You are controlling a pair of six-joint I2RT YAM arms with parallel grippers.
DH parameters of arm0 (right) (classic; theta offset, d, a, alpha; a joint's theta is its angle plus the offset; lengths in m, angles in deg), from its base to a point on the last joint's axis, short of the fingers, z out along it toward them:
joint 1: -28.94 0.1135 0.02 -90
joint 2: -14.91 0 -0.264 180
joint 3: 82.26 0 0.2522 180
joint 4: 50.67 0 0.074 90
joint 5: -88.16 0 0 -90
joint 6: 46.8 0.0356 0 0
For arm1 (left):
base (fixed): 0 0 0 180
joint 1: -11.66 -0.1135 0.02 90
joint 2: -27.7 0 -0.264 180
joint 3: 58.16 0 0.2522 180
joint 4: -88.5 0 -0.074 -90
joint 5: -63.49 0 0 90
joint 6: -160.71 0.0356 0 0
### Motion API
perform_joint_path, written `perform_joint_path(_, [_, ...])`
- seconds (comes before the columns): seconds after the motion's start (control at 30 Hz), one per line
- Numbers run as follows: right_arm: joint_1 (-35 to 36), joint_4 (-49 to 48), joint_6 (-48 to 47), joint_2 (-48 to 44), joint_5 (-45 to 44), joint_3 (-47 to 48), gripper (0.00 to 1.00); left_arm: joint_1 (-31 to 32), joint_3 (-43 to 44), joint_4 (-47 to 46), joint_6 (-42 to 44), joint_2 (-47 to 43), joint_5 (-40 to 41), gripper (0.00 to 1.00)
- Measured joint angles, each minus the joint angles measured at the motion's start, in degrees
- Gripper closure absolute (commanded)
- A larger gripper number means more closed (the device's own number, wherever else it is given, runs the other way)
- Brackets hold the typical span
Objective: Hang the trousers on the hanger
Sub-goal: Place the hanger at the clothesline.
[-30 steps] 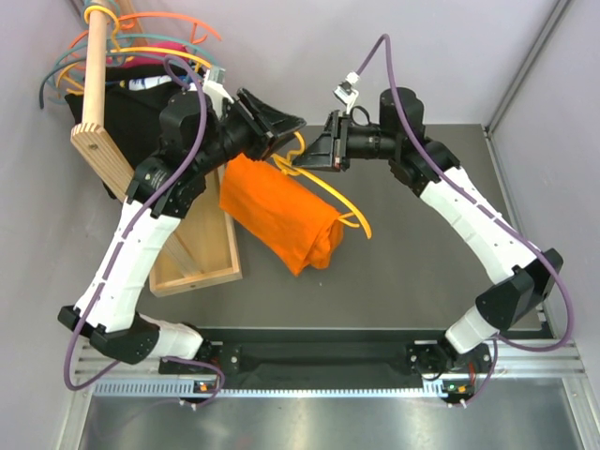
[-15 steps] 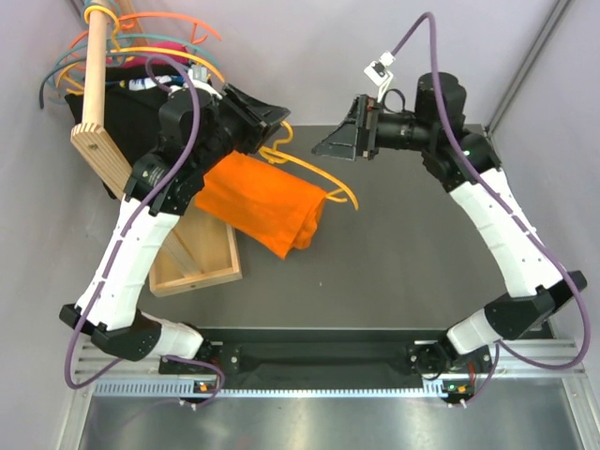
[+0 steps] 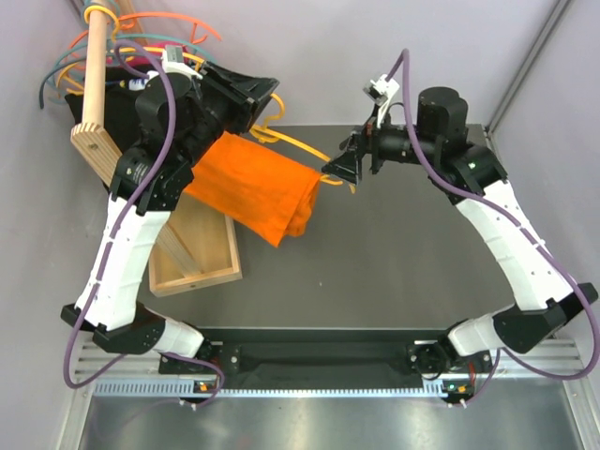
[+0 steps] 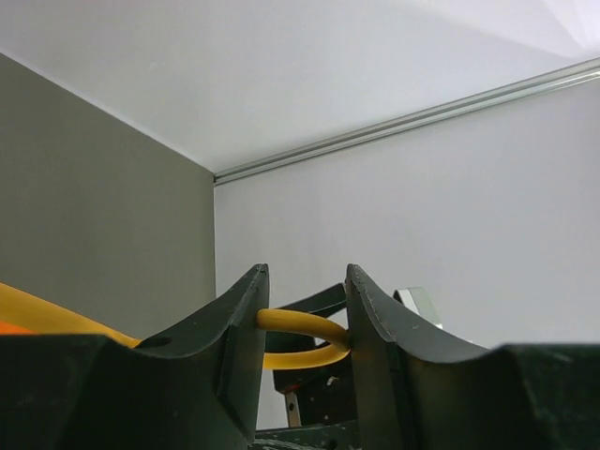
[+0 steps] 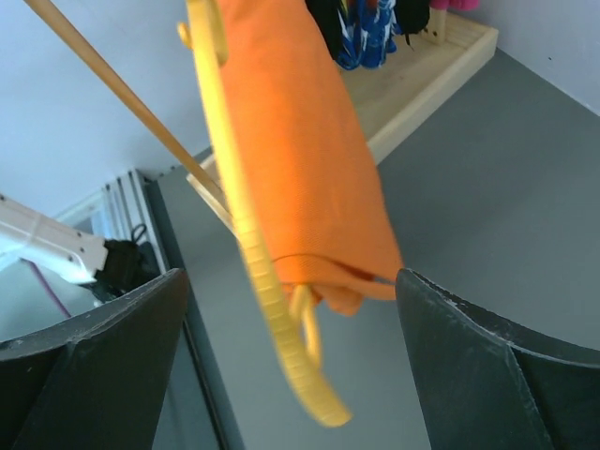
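The bright orange trousers (image 3: 248,187) hang folded over the amber-yellow hanger (image 3: 298,145), off the table at the back left. My left gripper (image 3: 262,94) is shut on the hanger's ring-like hook (image 4: 300,323), which spans the gap between both fingers. My right gripper (image 3: 337,169) stands open just right of the hanger's free end. In the right wrist view the hanger's arm tip (image 5: 281,319) and the trousers' edge (image 5: 300,141) hang in front of the wide-apart jaws (image 5: 291,277), touching neither finger.
A wooden rack pole (image 3: 94,75) on a wooden base (image 3: 202,262) stands at the left. It carries coral and teal hangers (image 3: 169,23) and black garments (image 3: 131,112). Walls close in behind and at both sides.
My left arm has carried the hanger and trousers up and to the back left. My right gripper opened, drew away to the right, then came back toward the hanger's free end.
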Motion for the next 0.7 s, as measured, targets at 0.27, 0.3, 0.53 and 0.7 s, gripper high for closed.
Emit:
perform_joint_path(0.27, [0.4,-1.2,-2.7,2.6,4.4,-0.1,0.39,0.0,-0.2,-0.2,-2.3,0.0,-0.5,1.0])
perform_joint_path(0.3, [0.7,-1.3,-2.7,2.7,4.5,-0.2,0.45,0.0,-0.3,-0.3,-2.5,0.0,-0.7,1.0])
perform_joint_path(0.53, [2.0,-3.5,-0.4,3.3,4.3,-1.3,0.8,0.0,-0.5,-0.3,-3.2,0.0,-1.3,1.0])
perform_joint_path(0.7, [3.8,-7.5,0.8,3.2,6.9,-3.7,1.0,-0.7,-1.5,-1.6,-2.9,0.0,-0.8,1.0])
